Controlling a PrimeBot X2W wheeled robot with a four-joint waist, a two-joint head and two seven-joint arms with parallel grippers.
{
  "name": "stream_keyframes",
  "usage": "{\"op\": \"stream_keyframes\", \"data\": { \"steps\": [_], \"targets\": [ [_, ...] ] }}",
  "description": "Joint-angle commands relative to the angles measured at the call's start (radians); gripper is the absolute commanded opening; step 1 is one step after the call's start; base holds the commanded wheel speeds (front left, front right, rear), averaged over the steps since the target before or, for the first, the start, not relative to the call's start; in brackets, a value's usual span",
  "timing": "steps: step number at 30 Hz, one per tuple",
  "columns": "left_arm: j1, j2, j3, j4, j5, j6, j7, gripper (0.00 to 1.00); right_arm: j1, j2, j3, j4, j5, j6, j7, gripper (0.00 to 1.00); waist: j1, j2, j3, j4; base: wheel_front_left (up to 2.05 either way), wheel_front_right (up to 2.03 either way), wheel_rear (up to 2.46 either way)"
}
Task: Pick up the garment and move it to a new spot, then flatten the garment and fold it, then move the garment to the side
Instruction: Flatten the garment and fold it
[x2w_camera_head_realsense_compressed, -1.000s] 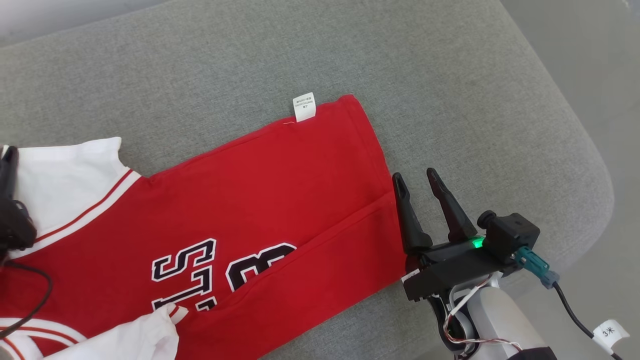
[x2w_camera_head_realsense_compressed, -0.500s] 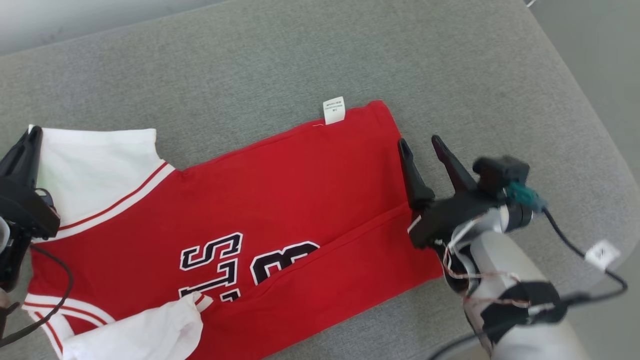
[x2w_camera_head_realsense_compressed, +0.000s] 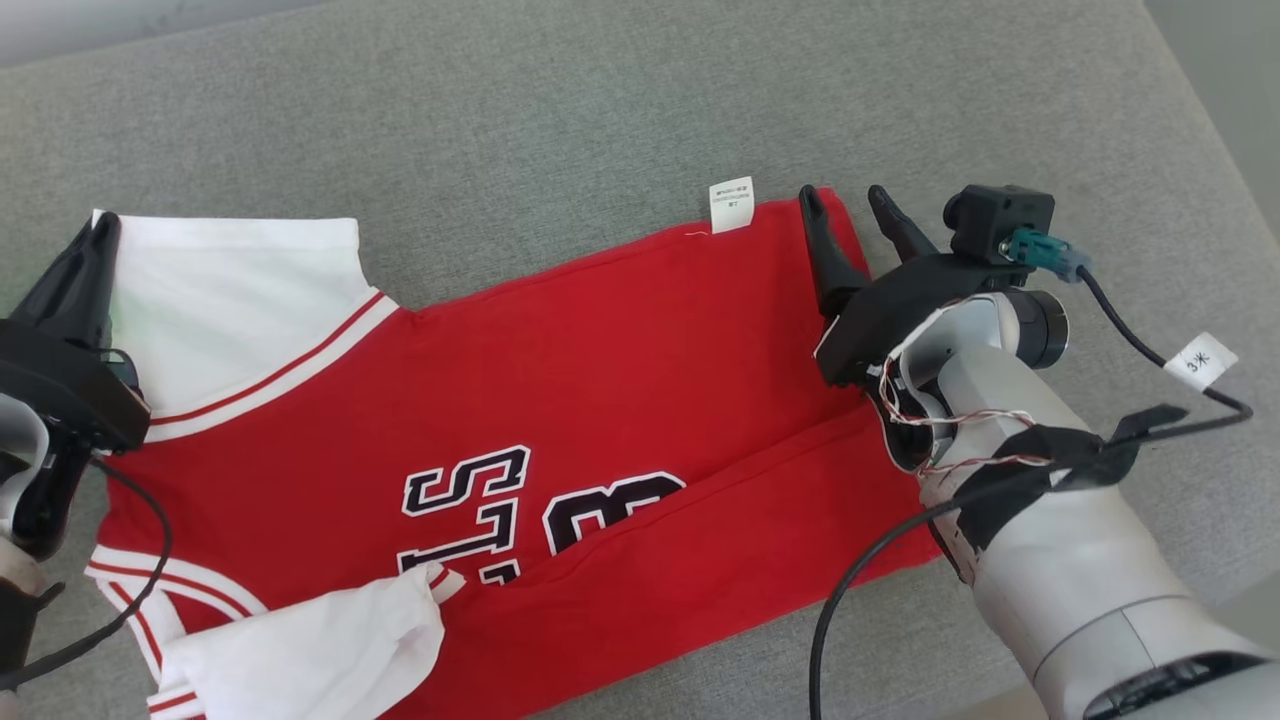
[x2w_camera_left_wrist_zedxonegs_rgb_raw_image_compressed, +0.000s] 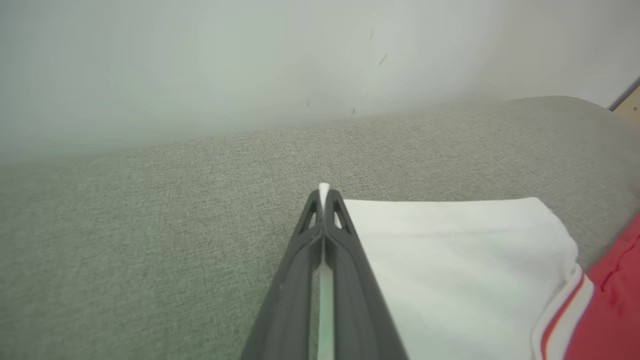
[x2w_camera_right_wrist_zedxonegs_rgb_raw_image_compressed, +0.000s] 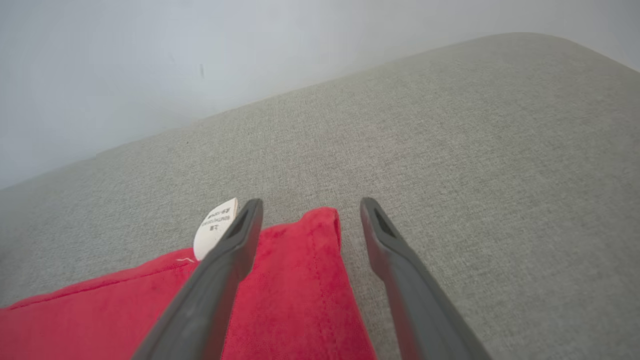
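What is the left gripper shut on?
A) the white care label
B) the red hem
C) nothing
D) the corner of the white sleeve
D: the left gripper is shut, with the corner of the white sleeve pinched between its tips.

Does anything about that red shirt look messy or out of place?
On the red jersey, the near white sleeve lies crumpled over the body, a folded-over flap hides part of the lettering, and the care tag pokes out past the far edge.

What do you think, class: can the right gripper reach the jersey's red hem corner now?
Probably yes: the right gripper is open, its fingers either side of the hem corner, nothing in between.
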Motion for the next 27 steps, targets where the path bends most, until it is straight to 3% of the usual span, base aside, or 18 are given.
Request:
{"op": "stream_keyframes", "data": {
  "steps": [1,9,11,12,14,16,27],
  "targets": [
    [-0.011,-0.001,-0.005,-0.005,-0.003,0.001,-0.006,0.0,-0.03,0.005,0.001,0.042,0.01,-0.001,-0.003,1.0,0.0,-0.0001,0.009,0.011,0.0,0.0,0.0],
    [-0.024,-0.004,-0.017,-0.037,0.001,0.002,-0.01,0.0,-0.128,0.019,0.005,0.212,0.022,-0.001,0.0,1.0,0.0,-0.0001,0.036,0.033,0.0,0.0,0.0],
    [-0.026,-0.005,-0.02,-0.045,0.002,0.003,-0.009,0.0,-0.147,0.021,0.01,0.242,0.023,-0.001,0.003,0.81,0.0,-0.0001,0.042,0.037,0.0,0.0,0.0],
    [-0.028,-0.004,-0.02,-0.049,0.001,0.003,-0.009,0.0,-0.155,0.022,0.011,0.255,0.026,-0.001,0.003,0.56,0.0,-0.0001,0.045,0.04,0.0,0.0,0.0],
    [-0.03,-0.004,-0.023,-0.055,-0.001,0.003,-0.009,0.0,-0.166,0.023,0.015,0.276,0.025,-0.001,0.004,0.2,0.0,-0.0001,0.05,0.044,0.0,0.0,0.0],
    [-0.034,-0.006,-0.027,-0.062,-0.003,0.003,-0.009,0.0,-0.18,0.024,0.014,0.287,0.027,-0.001,-0.008,0.02,0.0,-0.0001,0.056,0.05,0.0,0.0,0.0],
    [0.0,-0.003,-0.014,-0.08,-0.019,0.009,-0.06,0.0,-0.15,0.007,0.038,0.268,0.003,-0.001,-0.055,0.0,0.0,-0.0001,0.02,0.071,0.0,0.0,0.0]
  ]
}}
